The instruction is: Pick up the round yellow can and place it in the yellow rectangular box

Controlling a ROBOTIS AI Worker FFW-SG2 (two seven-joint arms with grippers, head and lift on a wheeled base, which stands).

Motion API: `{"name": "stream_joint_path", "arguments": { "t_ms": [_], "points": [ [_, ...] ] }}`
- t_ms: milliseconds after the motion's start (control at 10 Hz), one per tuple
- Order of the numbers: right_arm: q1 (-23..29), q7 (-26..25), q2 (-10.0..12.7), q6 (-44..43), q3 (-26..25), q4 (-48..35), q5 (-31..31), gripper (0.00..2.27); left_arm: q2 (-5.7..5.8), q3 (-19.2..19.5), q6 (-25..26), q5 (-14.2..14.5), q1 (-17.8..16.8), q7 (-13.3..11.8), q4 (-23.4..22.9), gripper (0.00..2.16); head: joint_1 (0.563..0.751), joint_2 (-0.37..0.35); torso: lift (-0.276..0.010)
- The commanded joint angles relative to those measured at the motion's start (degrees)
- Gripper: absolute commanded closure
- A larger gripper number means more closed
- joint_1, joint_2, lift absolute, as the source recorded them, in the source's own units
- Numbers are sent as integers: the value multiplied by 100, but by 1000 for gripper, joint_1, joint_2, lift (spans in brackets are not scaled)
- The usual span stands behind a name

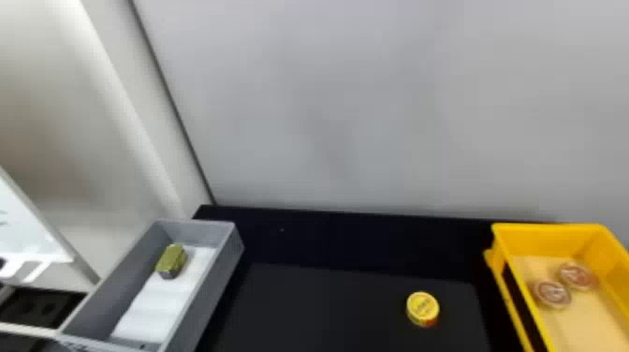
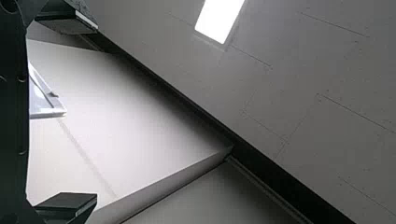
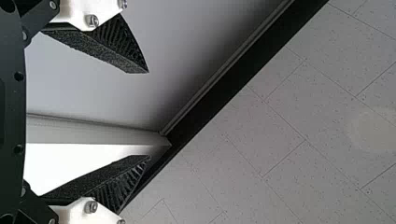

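Head view shows the round yellow can [image 1: 422, 309] upright on the black bench [image 1: 323, 309], probably ahead of and below the right hand [image 3: 148, 114], open and empty, which I judge nearer than the likewise open left hand [image 2: 96, 113].

Lateral passage: counter [image 1: 327, 238] between grey box [image 1: 210, 288] and round yellow can [image 1: 422, 306]; narrower gap from can to yellow rectangular box [image 1: 543, 241]. Overhead approach to can open. Obstacles: both boxes' raised sides, wall [image 1: 327, 117] behind, two round tins [image 1: 552, 294] in yellow box.
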Motion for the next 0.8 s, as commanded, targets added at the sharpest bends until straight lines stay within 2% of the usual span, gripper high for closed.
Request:
{"name": "stream_joint_path", "arguments": {
  "t_ms": [0,100,600,700],
  "points": [
    [-16,7,-26,28,-3,0,-4,159,154,-30,515,485,-192,54,0,22,621,223,0],
    [-7,16,-34,37,-3,0,-4,159,189,-30,594,608,-227,62,0,22,621,223,0],
    [2,7,-34,107,-3,0,-4,159,259,-180,630,608,-253,80,0,24,621,223,0],
    [2,16,-34,283,-3,0,-180,159,268,-197,665,608,-253,80,0,25,621,223,0]
  ]
}}
